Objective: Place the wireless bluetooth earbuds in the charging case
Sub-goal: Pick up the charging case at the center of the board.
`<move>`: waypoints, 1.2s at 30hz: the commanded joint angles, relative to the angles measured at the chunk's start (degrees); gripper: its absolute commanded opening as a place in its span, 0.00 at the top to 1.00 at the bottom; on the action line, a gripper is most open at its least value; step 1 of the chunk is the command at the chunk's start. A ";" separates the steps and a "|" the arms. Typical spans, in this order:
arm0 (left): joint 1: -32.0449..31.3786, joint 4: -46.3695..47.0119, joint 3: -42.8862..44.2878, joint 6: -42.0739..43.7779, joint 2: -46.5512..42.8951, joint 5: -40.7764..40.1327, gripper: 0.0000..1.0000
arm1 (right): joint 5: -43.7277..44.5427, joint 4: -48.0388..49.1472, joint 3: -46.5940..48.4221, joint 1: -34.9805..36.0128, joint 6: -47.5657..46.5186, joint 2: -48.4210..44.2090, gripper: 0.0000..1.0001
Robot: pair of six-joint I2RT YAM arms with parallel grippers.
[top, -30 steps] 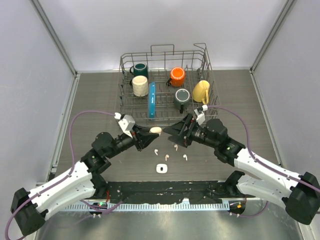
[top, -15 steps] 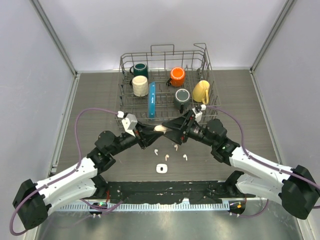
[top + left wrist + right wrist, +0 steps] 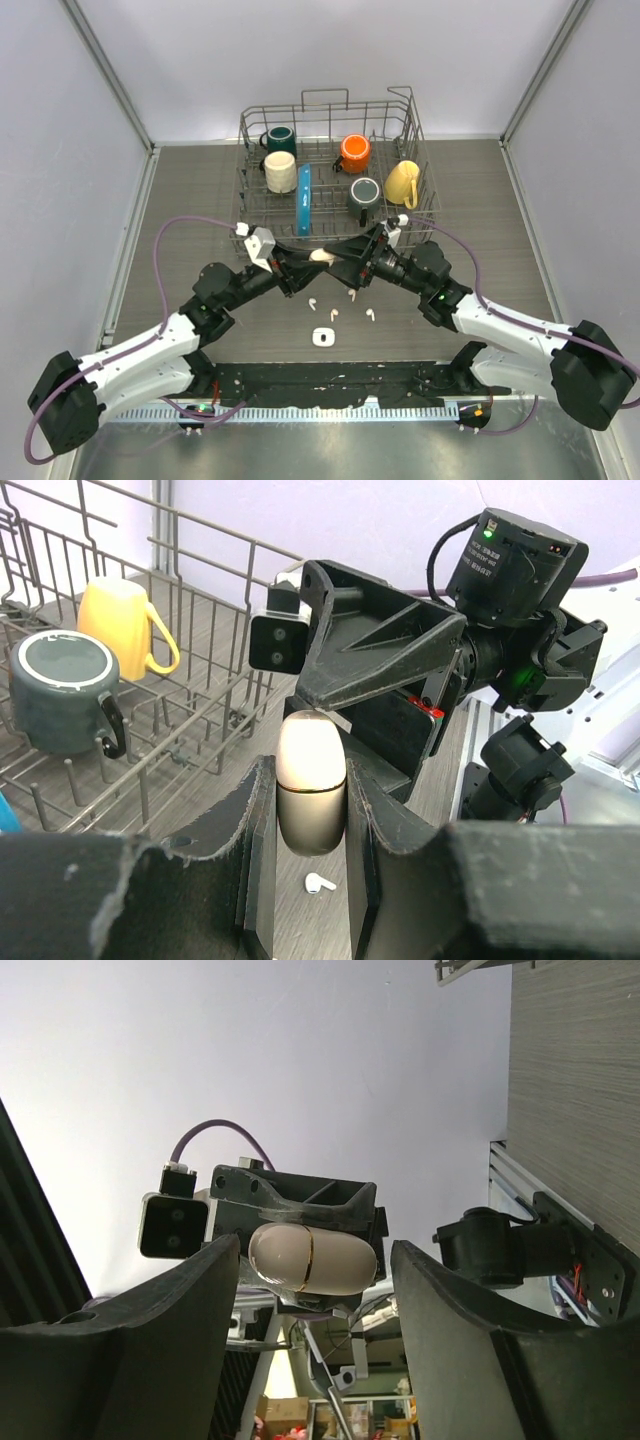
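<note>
A pale pink-beige charging case [image 3: 320, 256] with a gold seam, lid shut, is held off the table, and my left gripper [image 3: 308, 262] is shut on its lower half [image 3: 311, 780]. My right gripper [image 3: 338, 258] faces it. Its jaws are open on either side of the case [image 3: 312, 1258], with gaps on both sides. Several small earbuds lie on the table below: a white one [image 3: 313, 301], another [image 3: 333, 313], a pinkish one [image 3: 351, 294] and one more [image 3: 369, 315]. One white earbud [image 3: 320, 884] shows between my left fingers [image 3: 255, 820].
A wire dish rack [image 3: 330, 108] stands just behind the grippers. It holds teal [image 3: 280, 138], cream [image 3: 281, 172], orange [image 3: 354, 152], grey [image 3: 364, 195] and yellow [image 3: 401, 182] mugs and a blue plate [image 3: 303, 200]. A small white square object [image 3: 322, 337] lies near the front.
My right gripper has moved left until its jaws flank the case, and the jaws have narrowed. My left arm has carried the case slightly right and toward the rack.
</note>
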 commanded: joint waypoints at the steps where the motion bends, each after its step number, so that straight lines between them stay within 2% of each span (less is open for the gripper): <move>1: -0.01 5.60 -0.09 -0.34 0.84 -0.61 0.98 | -0.79 6.16 -0.33 0.08 2.96 0.40 0.34; 14: 0.07 7.89 -0.44 -1.31 3.74 0.01 0.98 | -1.67 11.51 -0.68 0.17 6.38 2.42 0.36; 17: -0.01 7.89 -0.35 -1.48 3.92 0.19 0.98 | -1.76 13.10 -1.12 0.26 7.27 3.21 0.40; 24: -0.01 7.36 -0.79 -2.10 3.13 0.19 0.95 | -1.06 14.16 -2.18 0.35 7.10 2.77 0.65; 27: -0.01 6.22 -0.79 -3.59 2.95 -0.08 0.85 | -0.18 12.58 -2.00 0.52 5.26 1.28 0.79; 28: -0.01 6.04 -0.70 -4.12 2.78 -0.60 0.82 | -0.01 10.49 -1.66 0.44 4.64 0.84 0.80; 29: -0.01 6.04 -0.79 -4.99 2.69 -0.69 0.74 | 0.43 9.42 -1.39 0.44 3.85 -0.21 0.82; 32: -0.01 5.87 -0.97 -5.61 2.69 -0.96 0.60 | 1.40 5.56 -0.77 0.35 1.82 -1.88 0.84; 36: -0.01 5.60 -0.88 -6.14 2.60 -1.22 0.54 | 2.54 3.79 -1.04 0.35 1.20 -3.47 0.87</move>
